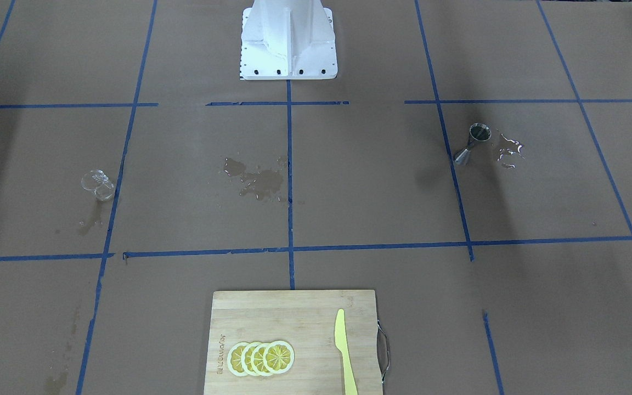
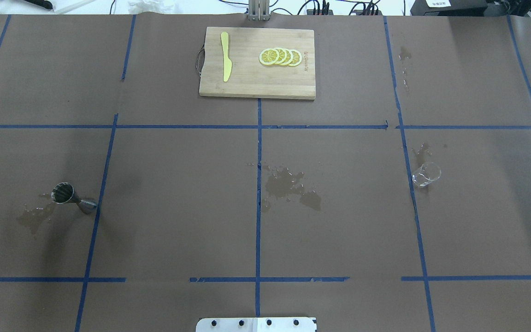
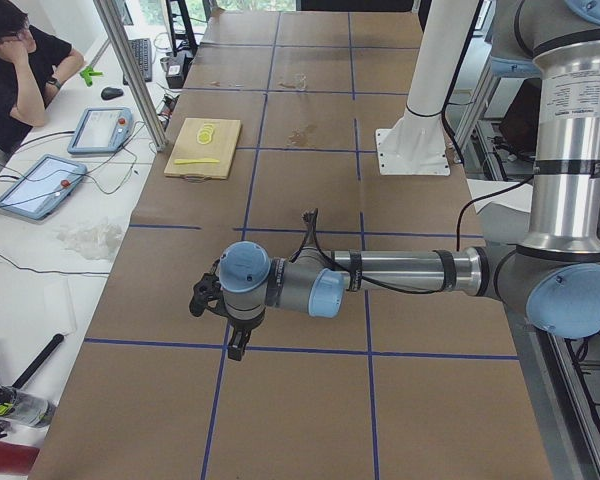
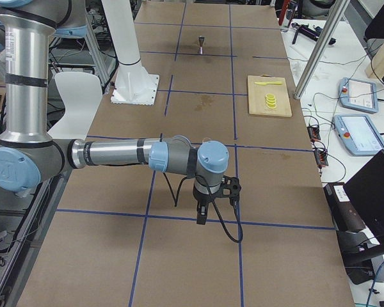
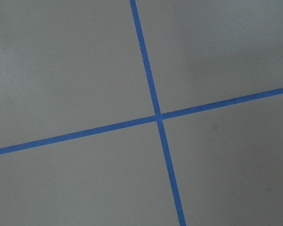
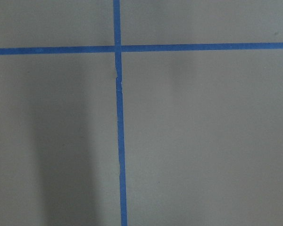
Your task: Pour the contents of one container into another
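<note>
Tumbler (image 2: 426, 174), jigger (image 2: 73, 198) well apart, left pincer (image 3: 236, 344), right pincer (image 4: 201, 216) touching neither, both open

Table (image 2: 339, 230), brown paper cover (image 2: 178, 207), blue tape grid (image 2: 257, 240); white side desk (image 3: 30, 290) carrying two tablets (image 3: 40, 187) and keyboard (image 3: 140, 60); even indoor light.

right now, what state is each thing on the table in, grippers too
glass tumbler: upright, not held, fill unclear
jigger: upright, not held, fill unclear
puddles: wet on the paper, at centre and beside the jigger
lemon slices: fanned, overlapping, on the cutting board
knife: flat on the cutting board
left gripper: above the table, open
right gripper: likewise open
</note>
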Robot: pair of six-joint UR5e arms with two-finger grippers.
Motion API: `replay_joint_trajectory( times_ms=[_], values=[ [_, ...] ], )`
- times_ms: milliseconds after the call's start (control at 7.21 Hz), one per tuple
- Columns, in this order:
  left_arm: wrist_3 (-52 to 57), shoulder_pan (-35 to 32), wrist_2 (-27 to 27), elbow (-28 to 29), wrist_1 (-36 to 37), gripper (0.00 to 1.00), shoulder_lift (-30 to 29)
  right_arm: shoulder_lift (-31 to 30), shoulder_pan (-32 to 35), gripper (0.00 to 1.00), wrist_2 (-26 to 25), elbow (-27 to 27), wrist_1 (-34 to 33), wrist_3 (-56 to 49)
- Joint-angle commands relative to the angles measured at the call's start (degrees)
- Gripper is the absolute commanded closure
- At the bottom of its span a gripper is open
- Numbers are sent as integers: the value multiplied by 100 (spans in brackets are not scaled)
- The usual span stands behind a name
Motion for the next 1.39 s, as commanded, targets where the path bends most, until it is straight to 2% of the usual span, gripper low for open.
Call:
replay_joint_trajectory(
  times_ms=[0, 277, 1248],
  values=[
    [-15, 2, 18, -10, 12, 0, 15, -2, -42, 0, 0, -8, -9, 3],
    [-15, 2, 18, -71, 21, 0, 103, -2, -121, 0, 0, -156, 0, 12],
    [-6, 11, 9, -80, 21, 0, 156, -2, -183, 0, 9, -166, 0, 21]
  ],
)
